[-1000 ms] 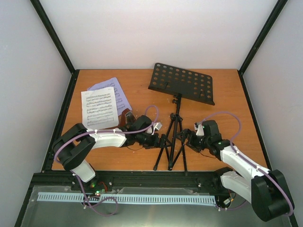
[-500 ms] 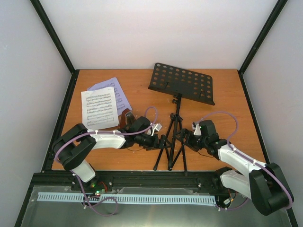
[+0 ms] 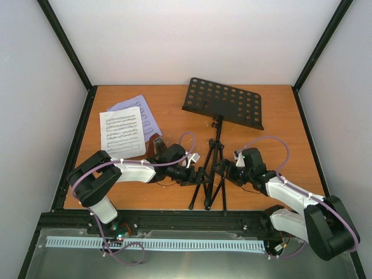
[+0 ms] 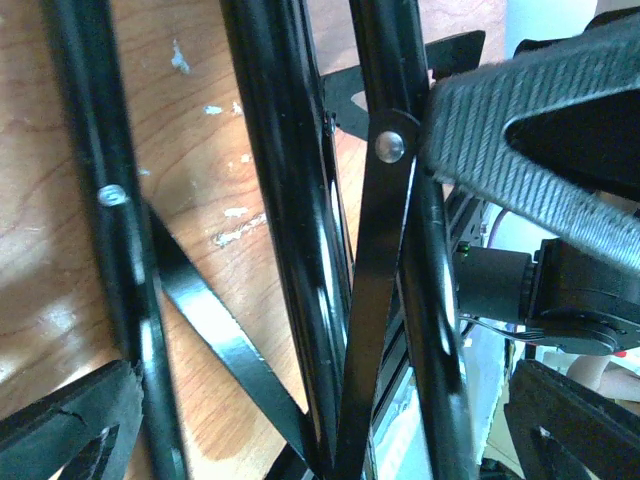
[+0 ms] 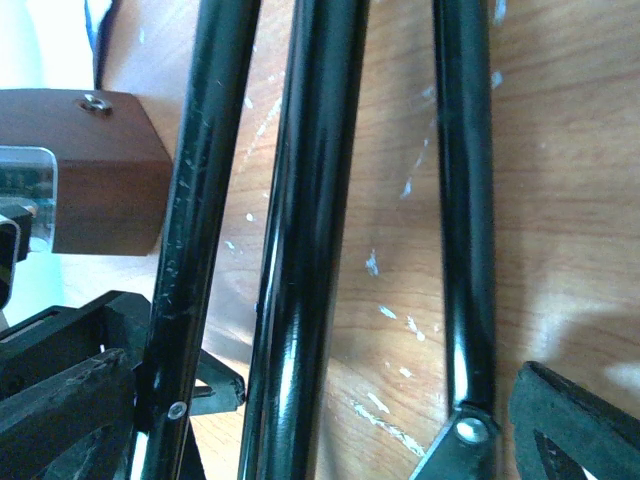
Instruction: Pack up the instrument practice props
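Note:
The black tripod music stand (image 3: 216,145) lies mid-table, its perforated desk (image 3: 222,103) tilted at the top. White sheet-music pages (image 3: 122,132) lie at the back left. The red-brown metronome (image 3: 156,144) sits just behind my left arm, and the right wrist view shows its wooden body (image 5: 100,180). My left gripper (image 3: 200,174) reaches the tripod legs from the left, my right gripper (image 3: 226,171) from the right. Both are open, and each has the stand's pole and legs between its jaws: left gripper (image 4: 330,440), pole (image 4: 290,200); right gripper (image 5: 320,430), pole (image 5: 305,230).
Grey enclosure walls and a black frame ring the wooden table (image 3: 279,128). A black rail (image 3: 174,220) runs along the near edge by the arm bases. My right gripper's ribbed finger (image 4: 520,150) shows in the left wrist view, close to the tripod brace.
My right gripper has moved only slightly at the tripod legs. The left gripper has edged slightly toward the stand. Both stayed open and the stand's legs have moved slightly inward.

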Controlling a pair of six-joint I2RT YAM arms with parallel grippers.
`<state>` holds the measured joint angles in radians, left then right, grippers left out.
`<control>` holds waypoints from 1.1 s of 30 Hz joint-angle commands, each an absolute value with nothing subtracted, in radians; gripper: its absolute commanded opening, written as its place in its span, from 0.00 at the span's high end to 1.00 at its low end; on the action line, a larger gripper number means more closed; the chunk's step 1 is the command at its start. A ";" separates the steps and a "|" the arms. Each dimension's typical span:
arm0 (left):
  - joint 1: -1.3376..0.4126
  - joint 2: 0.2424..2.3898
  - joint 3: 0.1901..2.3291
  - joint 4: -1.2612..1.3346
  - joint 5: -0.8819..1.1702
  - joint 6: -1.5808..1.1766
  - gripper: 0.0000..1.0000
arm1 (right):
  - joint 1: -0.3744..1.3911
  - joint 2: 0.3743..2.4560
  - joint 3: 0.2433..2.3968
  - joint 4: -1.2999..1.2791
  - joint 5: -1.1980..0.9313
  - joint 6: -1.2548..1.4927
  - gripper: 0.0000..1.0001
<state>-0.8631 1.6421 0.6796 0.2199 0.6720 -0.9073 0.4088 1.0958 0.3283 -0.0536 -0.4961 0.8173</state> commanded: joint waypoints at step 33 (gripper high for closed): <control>-0.933 1.754 0.827 0.212 0.669 -0.811 0.14 | 0.504 1.198 0.336 0.021 -0.409 0.852 0.31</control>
<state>-0.9131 1.8225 0.7776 0.2337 0.7277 -0.8612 0.4892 1.2396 0.3279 0.0750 -0.4774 0.8680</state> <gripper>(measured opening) 0.718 0.577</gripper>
